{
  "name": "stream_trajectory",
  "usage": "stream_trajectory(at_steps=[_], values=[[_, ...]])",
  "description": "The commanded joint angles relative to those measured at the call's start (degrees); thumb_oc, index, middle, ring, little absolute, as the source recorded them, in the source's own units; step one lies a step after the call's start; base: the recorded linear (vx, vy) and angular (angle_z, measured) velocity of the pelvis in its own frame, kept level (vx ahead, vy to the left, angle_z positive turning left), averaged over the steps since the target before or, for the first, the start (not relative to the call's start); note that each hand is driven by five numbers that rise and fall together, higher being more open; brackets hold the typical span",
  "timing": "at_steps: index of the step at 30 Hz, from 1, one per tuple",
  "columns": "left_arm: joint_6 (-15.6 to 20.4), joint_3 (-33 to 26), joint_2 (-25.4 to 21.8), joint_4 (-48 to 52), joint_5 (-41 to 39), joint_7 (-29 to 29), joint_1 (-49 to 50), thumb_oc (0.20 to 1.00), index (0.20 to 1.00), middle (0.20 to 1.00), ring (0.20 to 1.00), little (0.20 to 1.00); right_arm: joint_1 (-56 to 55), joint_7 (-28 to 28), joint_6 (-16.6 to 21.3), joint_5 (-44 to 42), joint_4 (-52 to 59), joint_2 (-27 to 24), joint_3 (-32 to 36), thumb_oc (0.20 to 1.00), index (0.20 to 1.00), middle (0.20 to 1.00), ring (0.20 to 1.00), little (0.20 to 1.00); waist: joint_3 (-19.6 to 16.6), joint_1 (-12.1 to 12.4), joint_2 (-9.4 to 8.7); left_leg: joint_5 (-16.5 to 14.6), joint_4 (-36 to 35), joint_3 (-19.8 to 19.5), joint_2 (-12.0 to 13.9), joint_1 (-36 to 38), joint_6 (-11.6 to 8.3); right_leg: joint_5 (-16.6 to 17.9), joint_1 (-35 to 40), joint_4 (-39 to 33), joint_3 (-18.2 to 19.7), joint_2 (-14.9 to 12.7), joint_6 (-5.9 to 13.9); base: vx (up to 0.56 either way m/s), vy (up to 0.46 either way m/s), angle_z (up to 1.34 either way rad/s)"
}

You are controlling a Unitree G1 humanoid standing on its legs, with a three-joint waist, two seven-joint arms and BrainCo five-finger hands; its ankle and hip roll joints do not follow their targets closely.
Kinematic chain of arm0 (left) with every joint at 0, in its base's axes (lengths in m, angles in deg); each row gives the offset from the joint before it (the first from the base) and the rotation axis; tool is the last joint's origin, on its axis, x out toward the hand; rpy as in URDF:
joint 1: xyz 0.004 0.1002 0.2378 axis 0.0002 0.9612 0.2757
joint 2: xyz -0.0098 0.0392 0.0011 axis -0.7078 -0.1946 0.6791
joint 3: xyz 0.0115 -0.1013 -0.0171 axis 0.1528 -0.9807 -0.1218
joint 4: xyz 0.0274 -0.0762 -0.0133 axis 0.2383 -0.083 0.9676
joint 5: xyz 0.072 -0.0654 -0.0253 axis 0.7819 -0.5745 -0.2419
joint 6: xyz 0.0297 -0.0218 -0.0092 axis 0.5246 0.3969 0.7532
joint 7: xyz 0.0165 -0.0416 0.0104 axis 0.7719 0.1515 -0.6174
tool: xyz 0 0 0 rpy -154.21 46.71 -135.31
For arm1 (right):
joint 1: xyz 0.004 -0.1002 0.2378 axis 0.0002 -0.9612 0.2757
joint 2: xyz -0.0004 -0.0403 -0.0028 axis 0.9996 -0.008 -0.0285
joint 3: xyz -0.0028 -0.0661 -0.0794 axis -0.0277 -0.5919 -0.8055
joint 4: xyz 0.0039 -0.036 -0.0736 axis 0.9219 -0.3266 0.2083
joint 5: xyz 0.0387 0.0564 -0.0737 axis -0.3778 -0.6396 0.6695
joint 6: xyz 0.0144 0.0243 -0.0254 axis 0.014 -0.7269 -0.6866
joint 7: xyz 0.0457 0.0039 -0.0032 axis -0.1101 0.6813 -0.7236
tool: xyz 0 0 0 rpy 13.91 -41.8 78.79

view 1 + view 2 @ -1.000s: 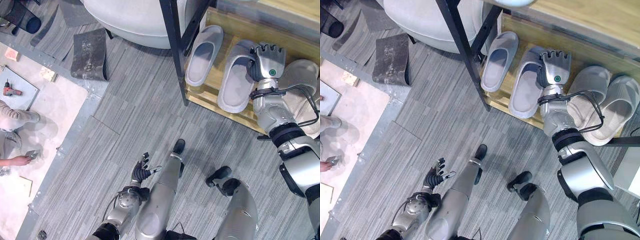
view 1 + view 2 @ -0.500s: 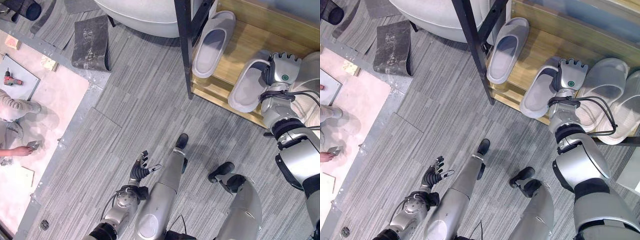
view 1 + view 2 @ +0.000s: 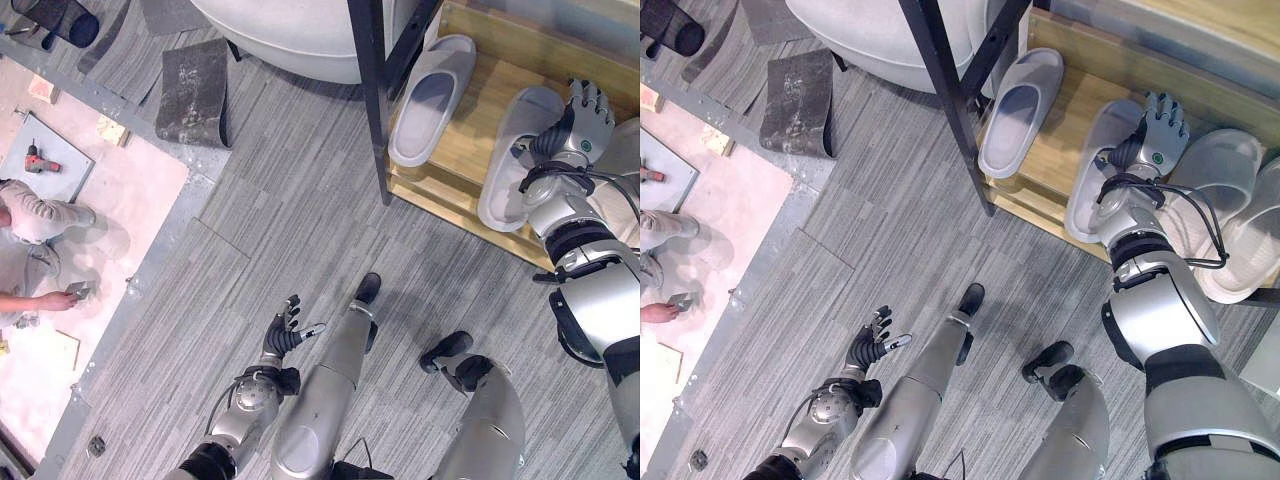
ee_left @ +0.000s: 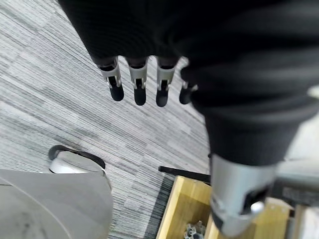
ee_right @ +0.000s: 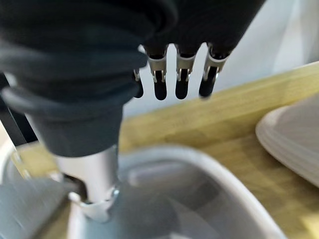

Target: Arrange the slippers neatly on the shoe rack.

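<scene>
**Desk:** What is the right hand doing?

**Photographer:** It hangs over the wooden shoe rack, fingers straight and slightly spread, holding nothing. Its thumb side sits against the toe end of a grey slipper, which lies on the shelf with its heel poking past the front edge. The right wrist view has that slipper's opening just beneath the fingers.

**Desk:** And the other slippers?

**Photographer:** A second grey slipper lies further left on the same shelf, angled, beside the rack's black post. Two paler slippers lie side by side on the right, partly behind the arm.

**Desk:** The left hand?

**Photographer:** The left hand is low over the grey striped floor, well apart from the rack, fingers loosely extended and empty.

**Desk:** Anything beyond?

**Photographer:** A person crouches at far left on a pale floor patch, near a red drill.
</scene>
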Motion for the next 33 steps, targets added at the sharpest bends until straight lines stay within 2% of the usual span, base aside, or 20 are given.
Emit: stream_trajectory(at_steps=[1,7,13,17,19,26,27,28,29,31,33], values=[[1.1,0.5,0.3,-0.5,-0.7,0.8,-0.7,1.0,1.0,1.0,1.0,1.0,1.4,1.3,3.0,-1.6,6.2,-1.3,0.0,1.0,1.0,1.0,1.0,1.0,0.0,0.0,-0.62,-7.0,2.3,1.4,-1.1,3.7,2.48,-3.4,6.1,-4.7,1.4,4.8,3.76,0.0,0.002,-0.13],[0.9,0.1,1.1,-1.7,-1.1,1.9,-0.9,1.0,1.0,1.0,1.0,1.0,-3.7,3.7,4.9,-4.5,18.7,4.5,5.3,1.0,1.0,1.0,1.0,1.0,0.1,-1.9,-1.32,-6.7,0.0,2.1,-0.4,6.8,2.33,-1.7,9.0,-7.7,1.7,5.7,4.16,-0.01,0.013,-0.08],[0.6,0.3,1.0,-1.2,-0.9,2.4,-0.8,1.0,1.0,1.0,1.0,1.0,-8.7,6.2,5.1,-5.2,23.1,7.3,10.0,1.0,1.0,1.0,1.0,1.0,0.2,-2.6,-1.09,-6.2,-1.5,2.2,-0.2,8.5,2.25,-1.3,10.7,-9.1,1.4,5.9,4.36,-0.02,0.002,-0.06],[0.4,0.7,0.8,-0.7,-0.8,2.6,-1.0,1.0,1.0,1.0,1.0,1.0,-11.1,6.1,6.9,-10.3,21.1,8.8,13.4,1.0,1.0,1.0,1.0,1.0,0.3,-2.8,-0.64,-6.1,-1.8,2.0,-0.3,9.0,2.31,-1.2,11.3,-9.4,1.2,5.8,4.43,0.0,0.001,-0.01],[0.1,1.1,0.5,-0.2,-0.7,2.6,-1.0,1.0,1.0,1.0,1.0,1.0,-12.0,5.0,8.6,-16.0,17.0,9.9,15.8,1.0,1.0,1.0,1.0,1.0,0.3,-2.8,-0.48,-6.1,-1.7,2.1,-0.5,9.1,2.36,-1.2,11.5,-9.4,1.1,5.7,4.54,-0.01,0.003,-0.02],[-0.7,2.1,0.2,-0.1,-0.6,2.6,-1.6,1.0,1.0,1.0,1.0,1.0,-11.7,0.8,11.3,-27.8,7.9,11.8,18.8,1.0,1.0,1.0,1.0,1.0,0.8,-2.3,-0.18,-6.2,-1.6,1.9,-0.6,9.5,2.59,-0.8,11.9,-9.4,1.0,5.5,4.87,0.0,0.0,0.0],[-1.2,2.4,0.2,-0.3,-0.5,2.5,-2.1,1.0,1.0,1.0,1.0,1.0,-11.7,-1.7,12.7,-34.5,5.7,13.0,20.6,1.0,1.0,1.0,1.0,1.0,1.1,-2.1,-0.03,-6.2,-1.7,1.9,-0.6,9.5,2.57,-0.8,11.9,-9.6,0.9,5.5,5.0,0.0,0.0,0.0],[-1.2,2.5,0.1,-0.3,-0.5,2.5,-2.2,1.0,1.0,1.0,1.0,1.0,-11.6,-1.9,12.8,-34.7,5.5,12.9,20.6,1.0,1.0,1.0,1.0,1.0,1.1,-2.1,-0.06,-6.2,-1.7,1.9,-0.6,9.5,2.57,-0.8,11.9,-9.6,0.9,5.5,5.0,0.0,0.0,0.0],[-1.7,2.5,0.1,-0.6,-0.1,2.5,-2.4,1.0,1.0,1.0,1.0,1.0,-11.8,-3.8,13.9,-40.5,3.9,13.7,22.4,1.0,1.0,1.0,1.0,1.0,1.4,-1.7,0.18,-6.3,-1.6,1.9,-0.7,9.3,2.61,-0.9,11.9,-9.5,0.8,5.4,5.17,0.0,0.0,0.0],[-1.9,2.5,0.0,-0.7,0.1,2.2,-2.5,1.0,1.0,1.0,1.0,1.0,-11.9,-4.9,14.2,-42.0,3.3,13.7,22.7,1.0,1.0,1.0,1.0,1.0,1.5,-1.4,0.27,-6.3,-1.6,1.8,-0.7,9.3,2.61,-0.9,11.8,-9.5,0.8,5.4,5.21,0.0,-0.007,0.03],[-2.2,2.5,-0.1,-0.8,0.3,1.5,-2.5,1.0,1.0,1.0,1.0,1.0,-12.3,-8.4,15.6,-49.2,2.5,14.1,24.9,1.0,1.0,1.0,1.0,1.0,1.8,-0.6,0.54,-6.4,-1.4,1.7,-0.9,9.1,2.63,-1.0,11.9,-9.4,0.5,5.2,5.32,0.01,-0.027,0.07]])
